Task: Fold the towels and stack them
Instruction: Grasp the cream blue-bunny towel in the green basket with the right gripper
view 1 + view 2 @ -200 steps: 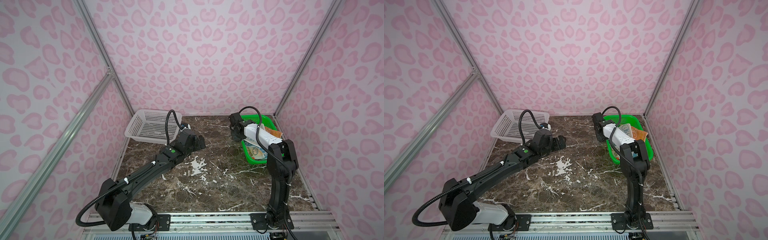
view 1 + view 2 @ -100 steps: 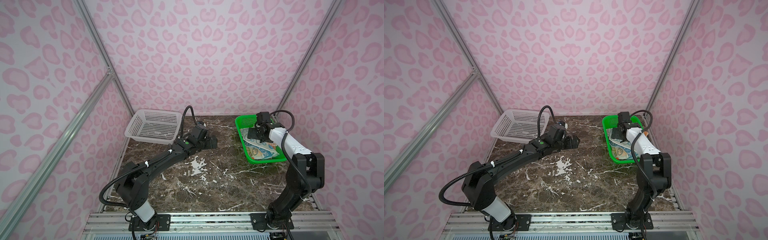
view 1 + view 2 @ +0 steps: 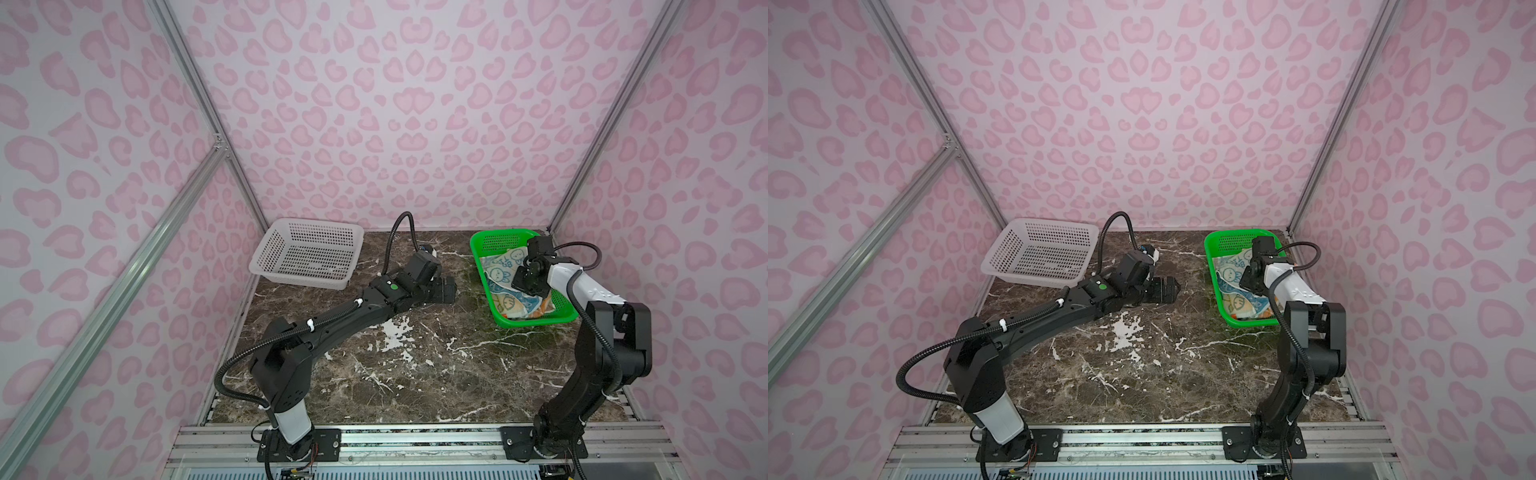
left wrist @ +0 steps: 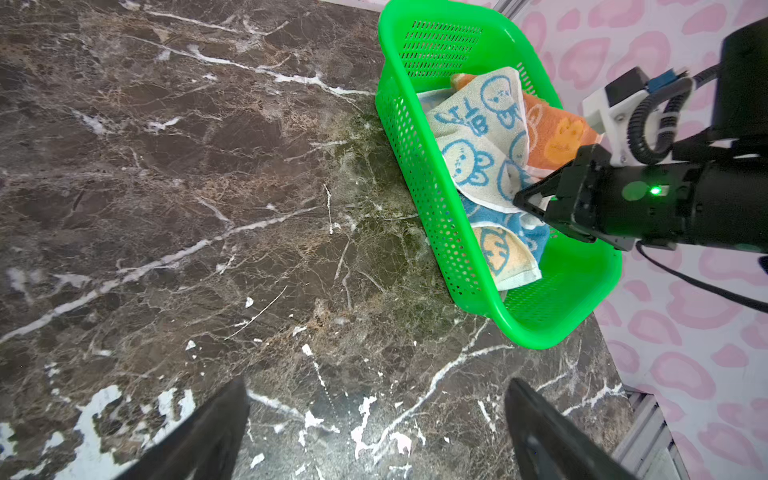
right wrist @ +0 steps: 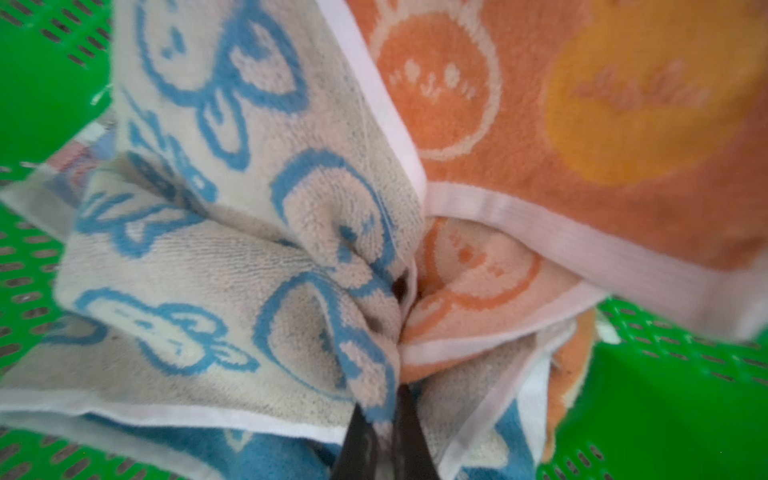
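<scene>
Several towels lie crumpled in the green basket (image 3: 536, 322) at the back right: a cream towel with blue bunnies (image 3: 500, 270) (image 3: 1229, 270) (image 4: 469, 145) (image 5: 199, 266) on top, an orange towel (image 4: 557, 133) (image 5: 582, 124) beside it, and a blue towel (image 4: 494, 216) (image 5: 266, 457) underneath. My right gripper (image 3: 524, 282) (image 3: 1250, 282) (image 4: 519, 199) (image 5: 384, 399) reaches down into the basket and is shut on a bunched fold of the cream towel. My left gripper (image 3: 446, 289) (image 3: 1169, 289) (image 4: 376, 386) hovers open over the marble table, left of the basket, holding nothing.
A white perforated basket (image 3: 307, 253) (image 3: 1038, 253) stands at the back left with nothing showing in it. The dark marble tabletop (image 3: 395, 365) is closed in by pink patterned walls. An aluminium rail (image 3: 415, 440) runs along the front edge.
My right gripper swung from left of the green basket into it, opened, then shut on the cream towel. My left gripper slid right, toward the basket.
</scene>
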{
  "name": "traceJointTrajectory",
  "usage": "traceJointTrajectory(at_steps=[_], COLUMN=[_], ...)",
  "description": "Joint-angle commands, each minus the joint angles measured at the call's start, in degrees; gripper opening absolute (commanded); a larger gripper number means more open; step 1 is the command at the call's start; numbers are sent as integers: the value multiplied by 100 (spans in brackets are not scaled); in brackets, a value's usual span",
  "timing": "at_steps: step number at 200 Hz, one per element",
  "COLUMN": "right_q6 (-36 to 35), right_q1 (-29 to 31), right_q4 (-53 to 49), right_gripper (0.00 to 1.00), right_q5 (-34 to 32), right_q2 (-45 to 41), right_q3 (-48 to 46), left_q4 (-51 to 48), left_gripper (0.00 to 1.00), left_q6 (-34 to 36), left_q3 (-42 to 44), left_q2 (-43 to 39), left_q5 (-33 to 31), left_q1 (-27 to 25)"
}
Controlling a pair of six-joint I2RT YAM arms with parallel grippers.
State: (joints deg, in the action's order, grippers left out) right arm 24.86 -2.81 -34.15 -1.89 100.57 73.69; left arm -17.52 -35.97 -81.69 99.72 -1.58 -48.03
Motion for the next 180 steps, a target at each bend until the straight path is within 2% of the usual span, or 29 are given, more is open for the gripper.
traceJointTrajectory(at_steps=[1, 45, 64, 83, 126, 149, 167, 180], right_q6=[18, -101, -109, -154, -135, -226, -270, -265], right_q1=[114, 510, 548, 673, 834, 843, 829, 828], right_q4=[-104, -528, -687, -655, -619, -627, -585, -541], right_gripper=[5, 7, 1, 13, 21, 34, 30, 12], right_q5=[-132, -604, -564, -626, -646, -775, -813, -804], right_q2=[-166, -626, -643, -713, -764, -718, -661, -661], right_q3=[61, 319, 375, 301, -30, -126, -183, -219], left_q4=[-2, -41, -14, 98, 101, 178, 188, 175], left_gripper=[98, 98, 98, 98, 98, 98, 98, 98], left_q6=[71, 61, 39, 11, 15, -16, -40, -42], left_q3=[114, 395, 629, 875, 1242, 1421, 1413, 1373], left_q2=[-129, -591, -856, -1128, -1481, -1637, -1639, -1609], left_q5=[-80, -287, -344, -357, -428, -493, -468, -460], left_q1=[-4, 2, 0, -10, -14, -17, -16, -17])
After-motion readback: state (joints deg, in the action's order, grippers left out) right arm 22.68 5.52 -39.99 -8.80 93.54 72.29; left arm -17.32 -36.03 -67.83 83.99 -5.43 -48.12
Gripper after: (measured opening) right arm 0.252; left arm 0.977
